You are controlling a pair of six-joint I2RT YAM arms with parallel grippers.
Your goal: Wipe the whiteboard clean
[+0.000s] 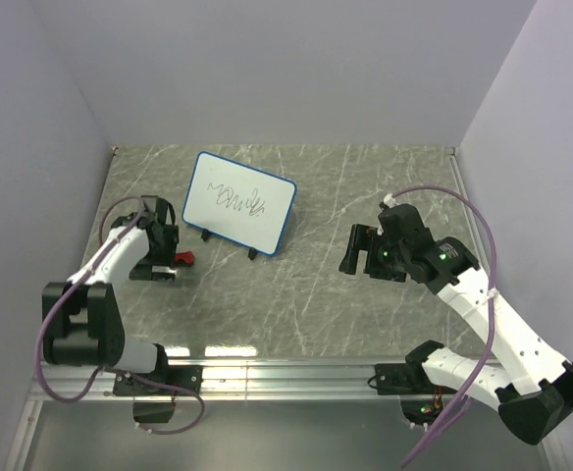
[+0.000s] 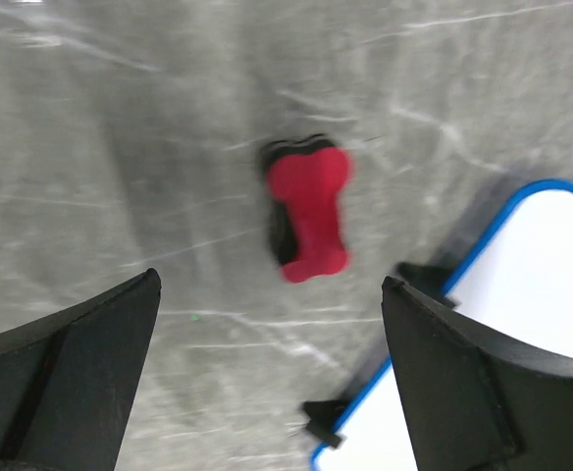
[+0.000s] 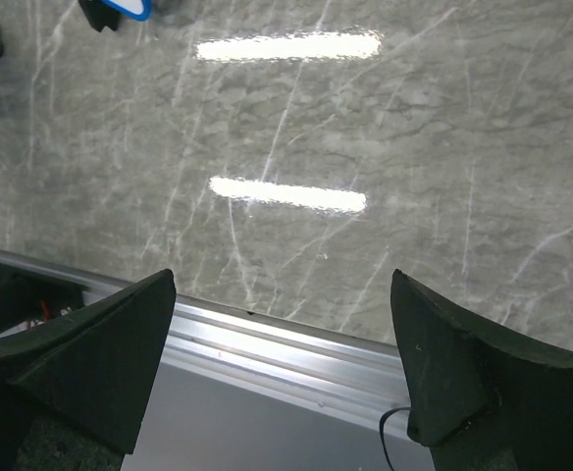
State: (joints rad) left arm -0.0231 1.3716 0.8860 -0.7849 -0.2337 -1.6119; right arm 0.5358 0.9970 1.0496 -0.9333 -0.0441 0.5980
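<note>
The small red-and-black eraser block (image 2: 308, 211) lies at 12 o'clock from the nearer, spread left fingers (image 2: 71, 373); its long axis seems 12-to-6, though blurred.

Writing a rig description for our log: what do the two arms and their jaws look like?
The left arm and right arm have white shells, black joints and black wedge-shaped jaws; a mauve cable loops along each.

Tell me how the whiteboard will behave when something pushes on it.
The whiteboard looks thin and light, so it would probably slide on the smooth table when pushed. It seems propped on small black feet, so a high push might tip it. Its flat face suggests it is stiff.
</note>
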